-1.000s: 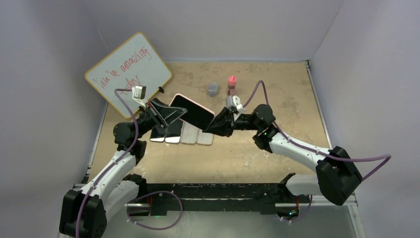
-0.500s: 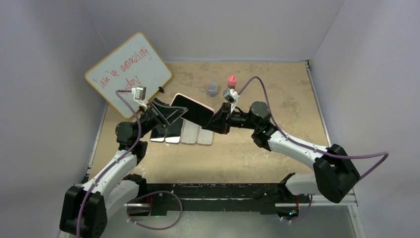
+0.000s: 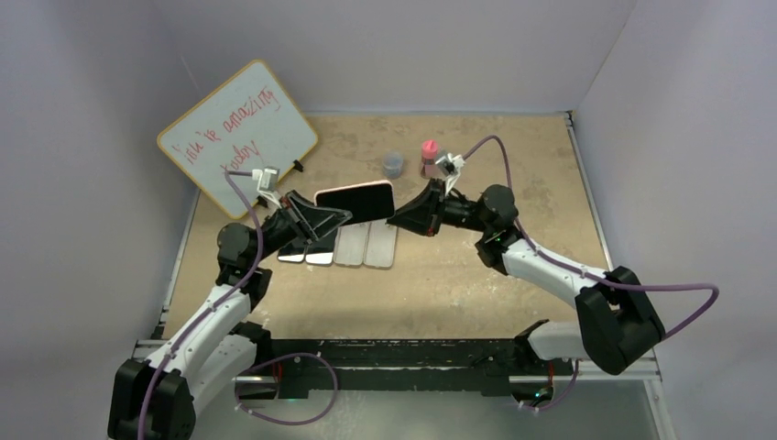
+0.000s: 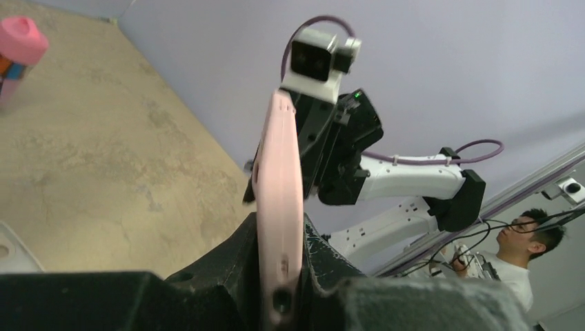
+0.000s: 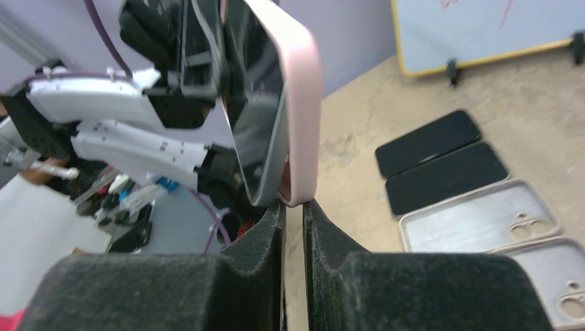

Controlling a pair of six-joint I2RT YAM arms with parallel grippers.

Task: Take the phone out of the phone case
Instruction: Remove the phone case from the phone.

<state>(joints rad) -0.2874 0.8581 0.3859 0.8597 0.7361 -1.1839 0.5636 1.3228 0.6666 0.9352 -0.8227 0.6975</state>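
My right fingers (image 5: 256,243) are closed on the bottom corner of the pink case (image 5: 304,96), pinching only its lip. My left fingers (image 4: 324,265) are clamped across the other end, squeezing the case and the phone (image 5: 252,103) inside it. Between the two grips the phone hangs in the air above the table (image 3: 458,284), screen towards the top camera, roughly level.

The case looks like soft, matte silicone with rounded corners. I expect it to flex and stretch when I pull, and to grip my pads well. The phone is the opposite: a stiff slab with a glossy glass face and a smooth grey edge, so it is slippery, fairly heavy and breakable if it drops. I would therefore peel the lip back at a corner, where it gives most easily, and hold the phone flat across its faces.

Below lie two bare black phones (image 5: 428,141) and two clear, frosted empty cases (image 5: 479,214) with camera cut-outs.
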